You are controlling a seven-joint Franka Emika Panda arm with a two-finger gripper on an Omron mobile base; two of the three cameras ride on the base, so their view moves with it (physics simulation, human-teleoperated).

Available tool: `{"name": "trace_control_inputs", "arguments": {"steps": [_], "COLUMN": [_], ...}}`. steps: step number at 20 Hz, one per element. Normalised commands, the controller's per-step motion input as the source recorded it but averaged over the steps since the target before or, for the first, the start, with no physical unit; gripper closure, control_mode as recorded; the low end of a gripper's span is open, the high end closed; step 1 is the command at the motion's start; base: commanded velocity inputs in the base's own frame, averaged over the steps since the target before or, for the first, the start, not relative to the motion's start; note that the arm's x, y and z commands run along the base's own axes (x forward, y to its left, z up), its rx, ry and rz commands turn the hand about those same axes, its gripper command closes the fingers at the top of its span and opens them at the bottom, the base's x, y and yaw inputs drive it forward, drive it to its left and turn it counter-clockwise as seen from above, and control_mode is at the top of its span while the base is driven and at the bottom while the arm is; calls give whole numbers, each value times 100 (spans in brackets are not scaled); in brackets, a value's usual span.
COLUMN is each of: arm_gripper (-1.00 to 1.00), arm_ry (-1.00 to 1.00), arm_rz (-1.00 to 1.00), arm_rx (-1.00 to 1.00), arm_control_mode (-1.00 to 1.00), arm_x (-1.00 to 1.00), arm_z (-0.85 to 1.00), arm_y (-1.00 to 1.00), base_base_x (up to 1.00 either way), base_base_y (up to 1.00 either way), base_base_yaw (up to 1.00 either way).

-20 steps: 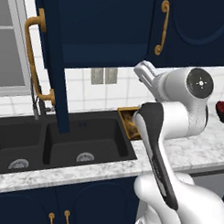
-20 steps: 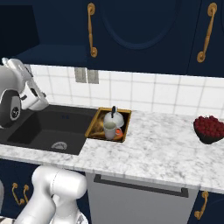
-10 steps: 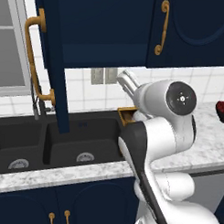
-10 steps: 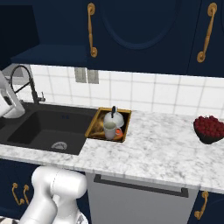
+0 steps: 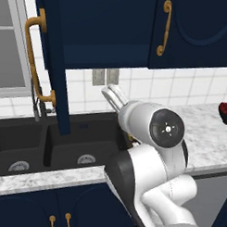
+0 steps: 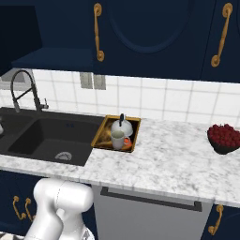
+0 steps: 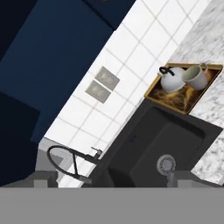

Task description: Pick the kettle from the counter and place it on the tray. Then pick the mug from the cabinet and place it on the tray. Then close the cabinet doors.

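The wooden-rimmed tray (image 6: 100,136) lies on the marbled counter (image 6: 173,159) just right of the sink. On it stand the white-silver kettle (image 6: 121,126) and, in front, the grey-beige mug (image 6: 117,139). The hand view has the kettle (image 7: 170,79), the mug (image 7: 195,77) and the tray (image 7: 191,108) far off at its upper right. My gripper (image 7: 116,178) hangs open over the sink, holding nothing. The cabinet (image 6: 28,33) gapes dark above its navy shelf (image 6: 51,58). One cabinet door (image 5: 52,62) stands swung out, with its brass bar handle (image 5: 33,61) facing me.
A black double sink (image 6: 47,136) with an arched faucet (image 6: 21,86) sits left of the tray. A dark bowl of red fruit (image 6: 224,138) stands at the counter's right. Navy wall doors with brass handles (image 6: 97,33) hang above. My folded arm (image 5: 156,135) rises before the sink.
My arm has swung left across the sink and slipped out of the right base view. Kettle, mug and tray have not moved; the door still stands out.
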Motion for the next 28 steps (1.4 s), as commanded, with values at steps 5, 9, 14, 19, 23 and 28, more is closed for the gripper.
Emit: {"name": "trace_control_inputs", "arguments": {"steps": [5, 9, 14, 19, 23, 28], "arm_gripper": [-100, -100, -100, -100, -100, -100], "arm_ry": [-5, -2, -5, -14, -13, -12], "arm_rz": [0, 0, 0, 0, -2, -8], "arm_rx": [1, 0, 0, 7, 4, 1], "arm_control_mode": [-100, -100, -100, -100, -100, -100], "arm_x": [-21, -20, -23, -39, -22, -4], "arm_z": [-9, -9, -7, 0, -7, -8], "arm_y": [43, 41, 49, 33, 58, 70], "base_base_x": [0, 0, 0, 0, 0, 0], "base_base_y": [0, 0, 0, 0, 0, 0], "base_base_yaw": [0, 0, 0, 0, 0, 0]}}
